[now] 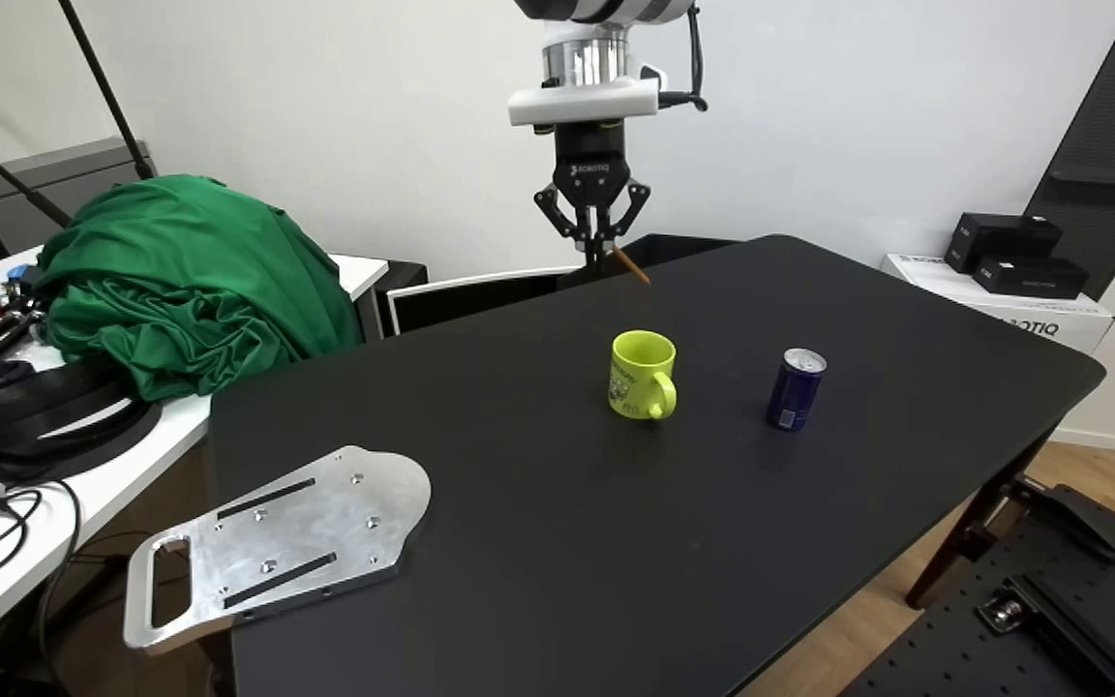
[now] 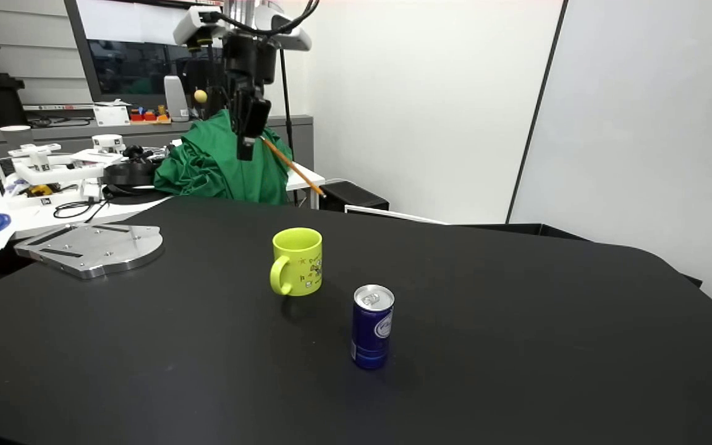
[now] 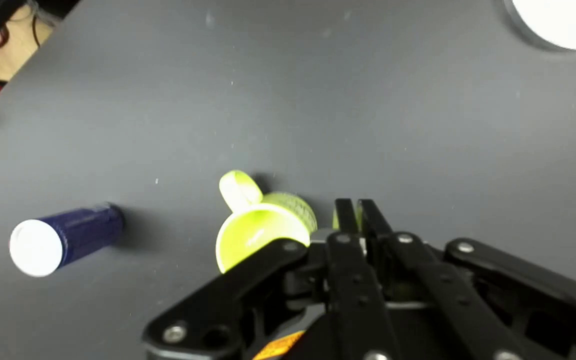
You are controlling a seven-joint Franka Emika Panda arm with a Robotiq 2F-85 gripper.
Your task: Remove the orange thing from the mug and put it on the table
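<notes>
- We log the gripper (image 1: 595,257) up in the air, approx. 11 o'clock from the mug (image 1: 643,378) in both exterior views.
- Its fingers (image 3: 347,215) sit drawn in, thin slit btwn them in wrist view; we read them as clamped on the orange stick (image 2: 294,167).
- The orange stick is out of the mug, aloft above the table (image 1: 519,542): upper end at the fingers, rest slanting down toward 4–5 o'clock in both exterior views, lower tip free.
- Mug: yellow-green, upright on the table, printed figs. on its side, handle (image 3: 239,190) at approx. 11 o'clock in wrist view.
- We note a dk. blue can (image 1: 796,392), silver top, upright near the mug: approx. 3 o'clock from it in an exterior view, 9 o'clock in wrist view.
- Metal plate (image 1: 316,528) w/ 2 long slots, approx. 8 o'clock from mug in an exterior view, well apart; one end juts past the table edge.
- Off-table we've got green cloth (image 1: 199,281) heaped on a white desk (image 1: 357,271), btwn 9 & 10 o'clock from mug in an exterior view, & blk boxes (image 1: 1027,276) on a white box (image 1: 1085,329), btwn 2 & 3.
</notes>
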